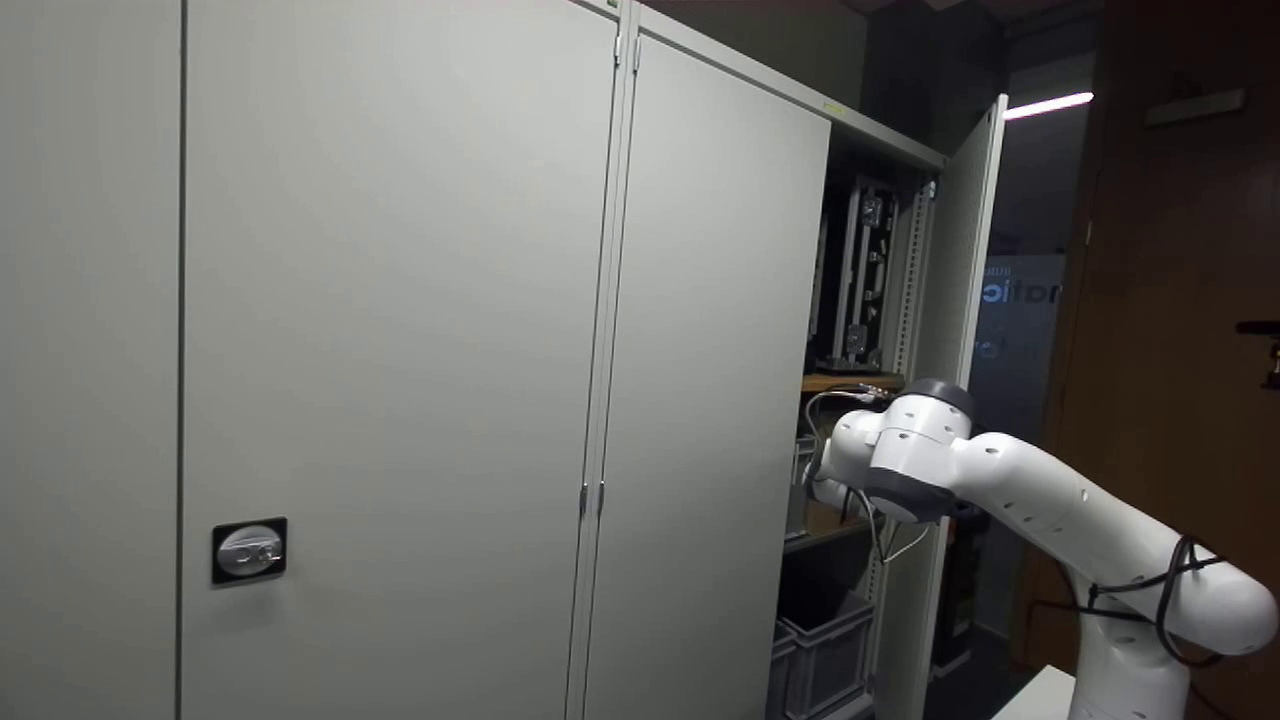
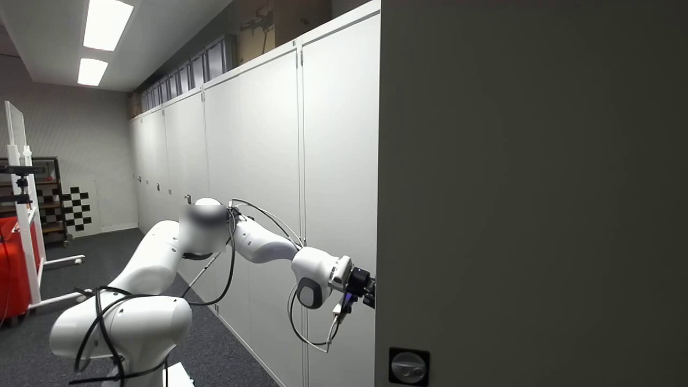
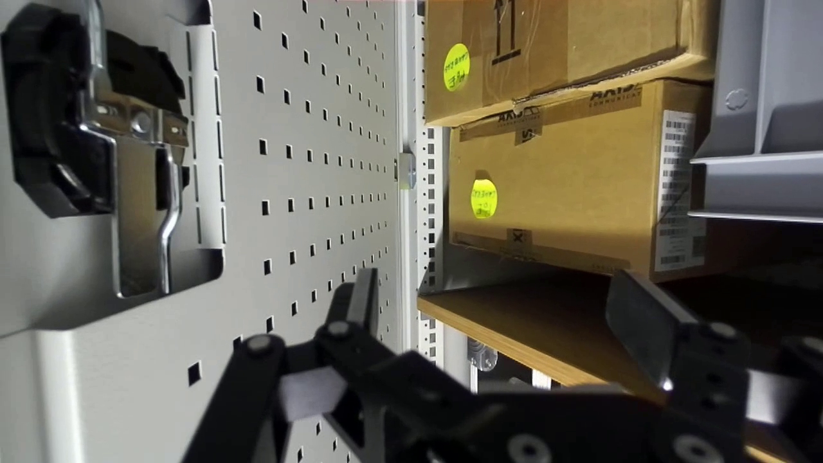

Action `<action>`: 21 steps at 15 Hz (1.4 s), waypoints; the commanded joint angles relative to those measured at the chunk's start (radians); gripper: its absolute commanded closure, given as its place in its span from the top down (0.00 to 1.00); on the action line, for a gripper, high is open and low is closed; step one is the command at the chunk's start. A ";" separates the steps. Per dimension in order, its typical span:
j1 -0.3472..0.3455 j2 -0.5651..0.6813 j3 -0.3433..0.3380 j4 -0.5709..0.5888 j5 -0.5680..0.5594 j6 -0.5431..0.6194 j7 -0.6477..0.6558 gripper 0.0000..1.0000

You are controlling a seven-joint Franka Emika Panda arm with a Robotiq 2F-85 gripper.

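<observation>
My gripper [image 3: 494, 275] is open in the wrist view, with nothing between its fingers. Its left finger stands before the perforated inner face of the open cabinet door [image 3: 296, 225]; contact cannot be judged. A black-and-metal latch [image 3: 140, 122] sits on that door at upper left. The right finger overlaps the wooden shelf [image 3: 514, 308] and a cardboard AXIS box [image 3: 566, 180] with a yellow sticker. Another cardboard box [image 3: 598, 45] and a grey bin [image 3: 765, 183] adjoin it. This picture stands upside down. In an exterior view the door's outside [image 2: 527, 188] hides the gripper's tips [image 2: 370, 293].
The closed neighbouring door [image 1: 715, 350] borders the opening. Grey bins [image 1: 835, 655] stand low in the cabinet, and metal profiles [image 1: 852, 260] rest on the shelf above. Loose cables [image 2: 232, 269] hang from the arm [image 2: 269, 250]. A door handle [image 2: 409, 366] shows low on the open door.
</observation>
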 commanded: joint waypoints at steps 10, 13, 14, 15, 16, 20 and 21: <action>0.002 0.022 -0.036 0.037 0.037 -0.010 -0.028 1.00; 0.000 0.000 -0.008 0.024 0.007 0.000 -0.002 1.00; 0.002 0.000 -0.008 0.028 0.007 0.000 -0.002 1.00; 0.003 0.000 -0.008 0.031 0.008 0.000 -0.002 1.00; 0.004 0.000 -0.008 0.033 0.008 0.000 -0.002 1.00; 0.004 0.000 -0.008 0.034 0.008 0.000 -0.002 1.00; 0.004 0.000 -0.008 0.034 0.009 0.000 -0.002 1.00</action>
